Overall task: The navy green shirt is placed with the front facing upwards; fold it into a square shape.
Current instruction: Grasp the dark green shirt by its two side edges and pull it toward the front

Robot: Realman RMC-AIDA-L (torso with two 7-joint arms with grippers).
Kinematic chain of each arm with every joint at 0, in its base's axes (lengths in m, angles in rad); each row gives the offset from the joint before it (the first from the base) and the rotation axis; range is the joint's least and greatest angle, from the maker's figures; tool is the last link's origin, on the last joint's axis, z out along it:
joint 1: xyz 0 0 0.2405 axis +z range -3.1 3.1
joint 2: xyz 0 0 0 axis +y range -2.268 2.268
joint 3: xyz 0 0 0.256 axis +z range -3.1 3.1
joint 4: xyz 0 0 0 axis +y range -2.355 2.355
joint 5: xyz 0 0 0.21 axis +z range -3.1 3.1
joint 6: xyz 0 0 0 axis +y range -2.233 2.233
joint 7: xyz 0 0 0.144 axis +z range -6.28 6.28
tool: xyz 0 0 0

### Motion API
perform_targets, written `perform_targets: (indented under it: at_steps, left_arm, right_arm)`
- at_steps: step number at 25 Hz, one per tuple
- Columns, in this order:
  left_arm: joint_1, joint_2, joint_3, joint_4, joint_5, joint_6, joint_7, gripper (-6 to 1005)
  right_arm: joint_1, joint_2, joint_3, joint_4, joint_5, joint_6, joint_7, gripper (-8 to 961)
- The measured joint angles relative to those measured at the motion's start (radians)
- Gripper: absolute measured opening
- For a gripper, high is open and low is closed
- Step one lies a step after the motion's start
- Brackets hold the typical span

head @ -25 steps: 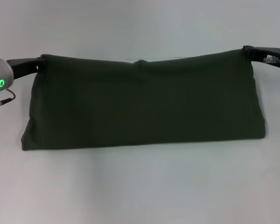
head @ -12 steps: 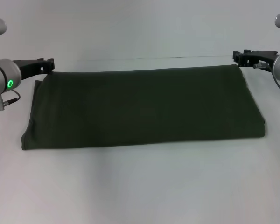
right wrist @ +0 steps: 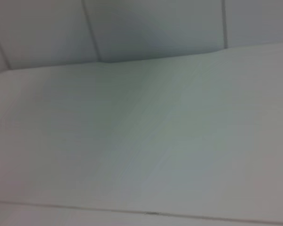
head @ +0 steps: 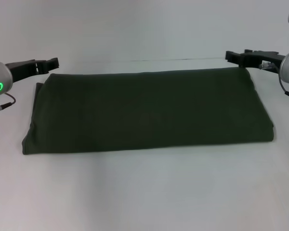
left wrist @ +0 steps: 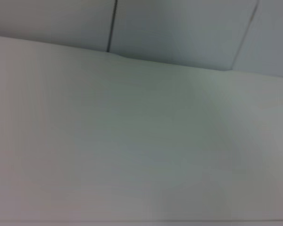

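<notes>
Left gripper (head: 53, 62) at shirt's far-left corner, right gripper (head: 230, 56) at far-right corner, both partly open, navy green shirt (head: 147, 111) folded flat on white counter (head: 149, 192).

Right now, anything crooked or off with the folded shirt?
Nothing serious. The navy green shirt lies flat as a wide rectangle, not a square, on the table. At its left end a lower layer sticks out past the top one. The left gripper and right gripper sit by its far corners.

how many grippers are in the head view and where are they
2. The left gripper is off the far left corner of the navy green shirt; the right gripper is by its far right corner. Neither holds the shirt.
</notes>
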Motion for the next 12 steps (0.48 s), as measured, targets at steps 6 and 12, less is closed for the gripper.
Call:
perform_targets:
  at_steps: [6, 12]
  left_arm:
    - [0.096, 0.004, -0.002, 0.101, -0.133, 0.259, 0.009, 800]
    - [0.178, 0.007, -0.043, 0.159, -0.248, 0.466, 0.000, 935]
  right_arm:
    - [-0.084, 0.003, -0.002, -0.086, 0.089, -0.306, -0.086, 626]
    - [-0.204, 0.002, -0.002, -0.152, 0.231, -0.655, -0.240, 626]
